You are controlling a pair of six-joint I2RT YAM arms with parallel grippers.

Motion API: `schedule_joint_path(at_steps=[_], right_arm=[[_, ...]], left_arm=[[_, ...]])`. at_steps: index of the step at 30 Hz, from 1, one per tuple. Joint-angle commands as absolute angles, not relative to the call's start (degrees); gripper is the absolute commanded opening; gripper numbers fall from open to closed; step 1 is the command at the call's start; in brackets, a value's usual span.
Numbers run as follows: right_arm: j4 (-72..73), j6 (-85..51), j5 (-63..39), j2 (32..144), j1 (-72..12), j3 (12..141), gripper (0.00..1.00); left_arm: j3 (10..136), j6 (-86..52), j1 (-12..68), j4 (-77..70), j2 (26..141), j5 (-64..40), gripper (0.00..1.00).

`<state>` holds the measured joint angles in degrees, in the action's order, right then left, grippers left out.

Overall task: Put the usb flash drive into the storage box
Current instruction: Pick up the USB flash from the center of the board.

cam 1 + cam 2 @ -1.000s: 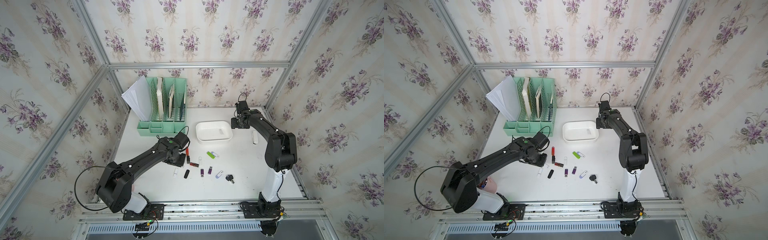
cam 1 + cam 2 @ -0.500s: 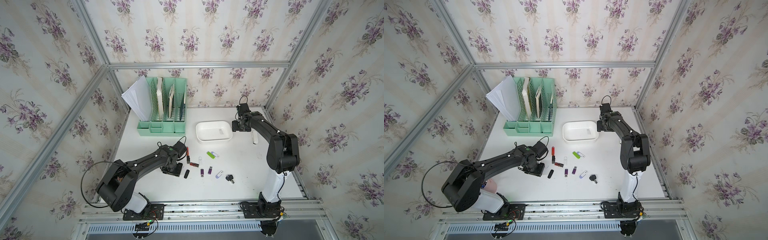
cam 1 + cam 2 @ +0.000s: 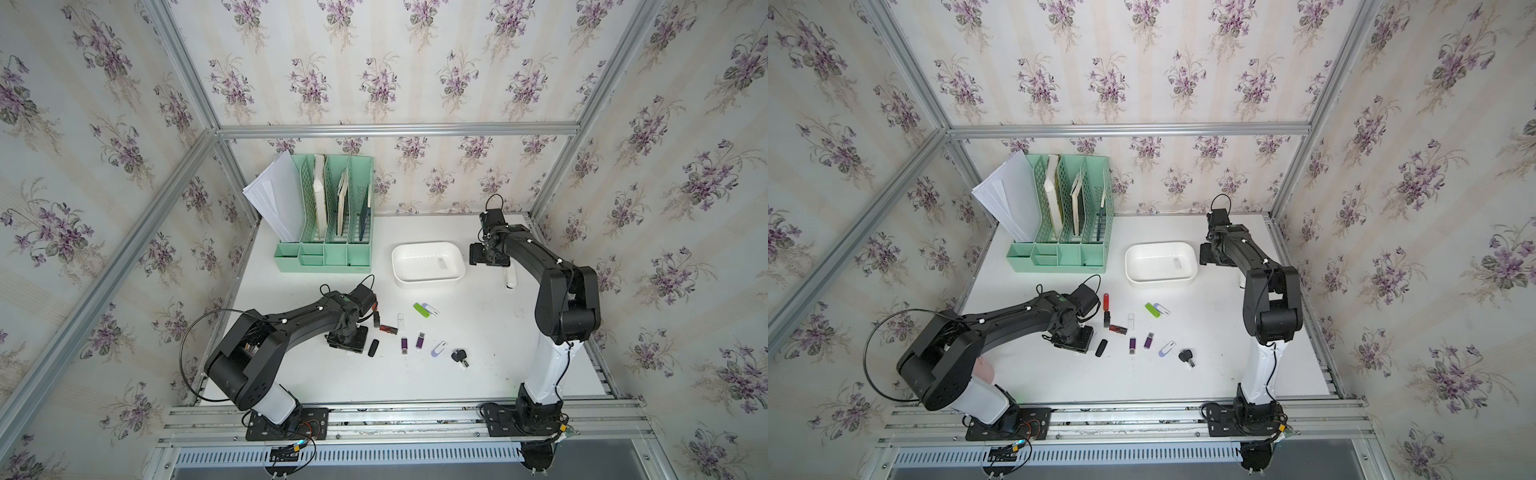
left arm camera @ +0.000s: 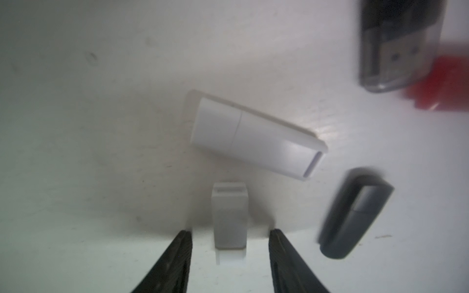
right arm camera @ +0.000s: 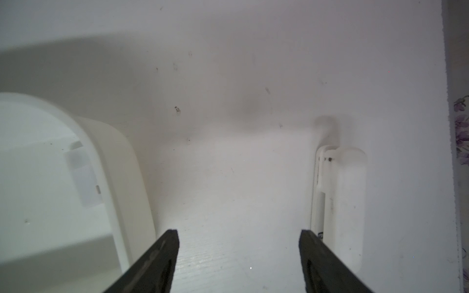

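Though one pale drive (image 3: 441, 262) already lies in the storage box (image 3: 428, 283), the usb flash drive (image 4: 229, 220) sits on the table (image 3: 478, 374), unclamped between the parted jaws of the left gripper (image 4: 231, 231). Other drives (image 3: 420, 341) lie scattered beside it. The right gripper (image 5: 238, 231) hangs agape and empty beside the box; most of the job remains, I judge.

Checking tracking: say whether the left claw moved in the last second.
Yes: the left claw moved away from the green file organizer, nearer the front rail.
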<state>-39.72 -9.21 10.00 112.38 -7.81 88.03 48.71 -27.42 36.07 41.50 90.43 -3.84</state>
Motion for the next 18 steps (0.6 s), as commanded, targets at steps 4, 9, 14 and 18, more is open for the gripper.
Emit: schedule_joint_path(at_steps=[4, 9, 14, 18], right_arm=[[-41.86, -9.17, 9.05, 114.99, -7.56, 88.68, 0.82], [-41.92, -8.97, 7.83, 116.53, -7.56, 88.67, 0.82], [-41.8, -8.46, 6.04, 117.11, -7.59, 88.6, 0.82], [-41.48, -7.78, 4.03, 116.62, -7.83, 88.09, 0.82]], left_arm=[[48.68, -27.77, 36.07, 40.1, 91.58, -3.44, 0.49], [48.61, -27.83, 36.05, 40.13, 91.64, -3.34, 0.42], [48.27, -27.77, 36.1, 39.99, 91.76, -3.42, 0.37], [48.11, -27.79, 36.11, 40.04, 91.85, -3.38, 0.35]])
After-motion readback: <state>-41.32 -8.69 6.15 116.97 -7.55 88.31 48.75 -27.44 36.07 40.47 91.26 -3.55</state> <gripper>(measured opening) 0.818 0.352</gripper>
